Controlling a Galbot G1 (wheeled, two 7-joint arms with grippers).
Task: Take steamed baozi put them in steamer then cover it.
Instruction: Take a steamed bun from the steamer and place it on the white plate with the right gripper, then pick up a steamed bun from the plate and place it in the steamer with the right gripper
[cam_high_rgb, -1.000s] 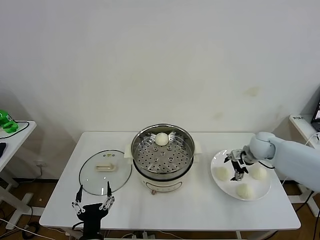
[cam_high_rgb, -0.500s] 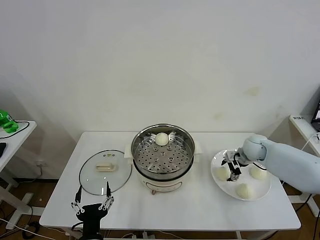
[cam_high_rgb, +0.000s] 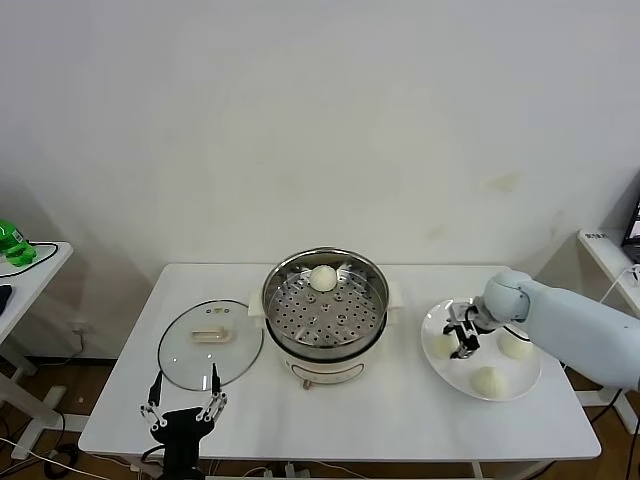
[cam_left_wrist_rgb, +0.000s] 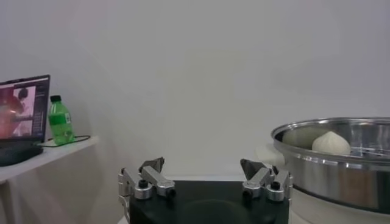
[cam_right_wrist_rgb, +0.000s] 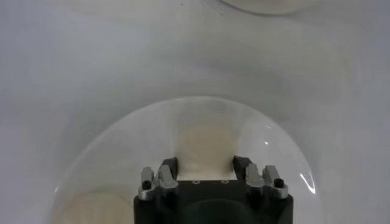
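White worktop (cam_high_rgb: 120, 420), head view: the steamer (cam_high_rgb: 325, 310) stands at centre, uncovered, with one baozi (cam_high_rgb: 323, 278) on the perforated tray at the far side; the rest of the tray is bare. The cover (cam_high_rgb: 210, 343) lies flat on the worktop just left of the steamer, handle up, apart from the pot. Bare worktop runs along the near edge in front of the steamer.

The plate (cam_high_rgb: 505, 388) sits near the worktop's right edge, well apart from the steamer, with an open strip between. Three baozi are on it: one at the left side (cam_high_rgb: 441, 345), one at the far right (cam_high_rgb: 516, 344), one at the near side (cam_high_rgb: 486, 379).

The right claw (cam_high_rgb: 463, 333) is down over the plate's left part, at the left-side baozi. In the right wrist view the right claw's fingertips (cam_right_wrist_rgb: 242, 164) stand on either side of a pale bun (cam_right_wrist_rgb: 204, 143), narrowed around it; whether they already press it cannot be told. The head view hides this contact behind the claw.

The left claw (cam_high_rgb: 187, 411) is parked at the near left edge of the worktop, fingers spread, nothing between them. The left wrist view shows a green bottle (cam_left_wrist_rgb: 60, 120) and a laptop screen (cam_left_wrist_rgb: 23, 115) on a side table.
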